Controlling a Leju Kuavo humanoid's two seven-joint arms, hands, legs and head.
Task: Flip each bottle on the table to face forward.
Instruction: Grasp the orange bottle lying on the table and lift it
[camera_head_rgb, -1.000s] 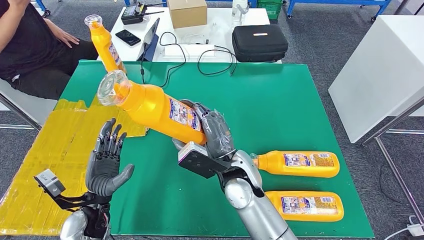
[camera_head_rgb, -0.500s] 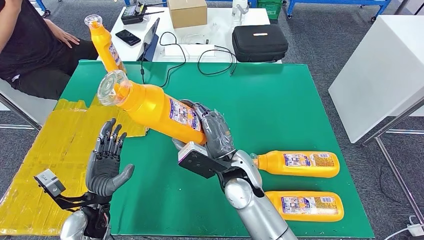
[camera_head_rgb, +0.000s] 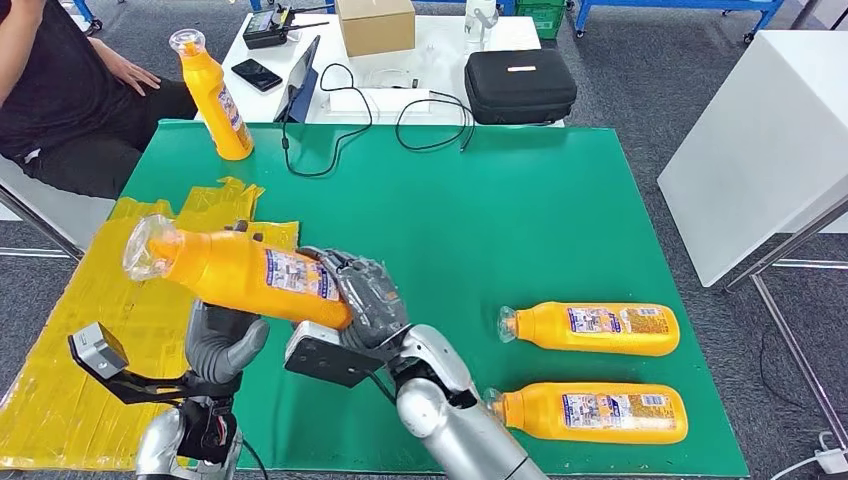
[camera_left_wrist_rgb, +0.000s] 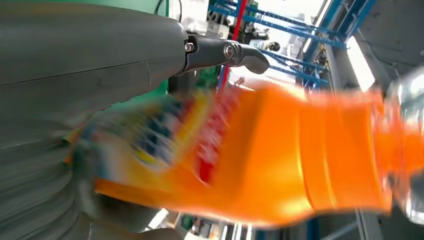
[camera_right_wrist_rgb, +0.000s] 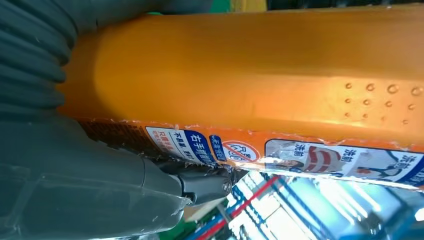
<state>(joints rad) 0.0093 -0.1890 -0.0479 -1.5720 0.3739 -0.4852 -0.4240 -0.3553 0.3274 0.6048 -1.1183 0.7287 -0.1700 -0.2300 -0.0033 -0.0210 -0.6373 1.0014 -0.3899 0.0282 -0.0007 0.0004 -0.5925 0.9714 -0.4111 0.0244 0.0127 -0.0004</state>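
Nearest the camera in the head view, the left hand (camera_head_rgb: 222, 345) is raised over the edge where the green mat (camera_head_rgb: 480, 220) meets the yellow taped sheet (camera_head_rgb: 90, 320), directly under the held bottle (camera_head_rgb: 240, 275). Its palm and thumb show below the bottle, but whether its fingers touch or close on the bottle I cannot tell (the bottle hides them, and the left wrist view is blurred, showing only a thick grey thumb beside the orange body).

The right hand (camera_head_rgb: 360, 295) grips the base end of that orange bottle, fingers wrapped around the labelled part. The bottle is off the table, lying nearly level with its clear cap (camera_head_rgb: 150, 247) pointing toward the robot's left, over the yellow sheet. In the right wrist view the orange side and a strip of label lie against the grey hand (camera_right_wrist_rgb: 75, 165).

To the right on the green mat, two more orange bottles lie on their sides, one just behind the other, caps toward the left: the nearer bottle (camera_head_rgb: 595, 412) by the front edge, the second lying bottle (camera_head_rgb: 595, 328) beyond it.

At the far left corner of the mat an upright bottle (camera_head_rgb: 212, 95) stands, label turned to the right. Behind the mat a white table (camera_head_rgb: 430, 45) carries a black case (camera_head_rgb: 518, 85), a cardboard box (camera_head_rgb: 375, 25) and cables. A seated person (camera_head_rgb: 70, 90) is at the far left.
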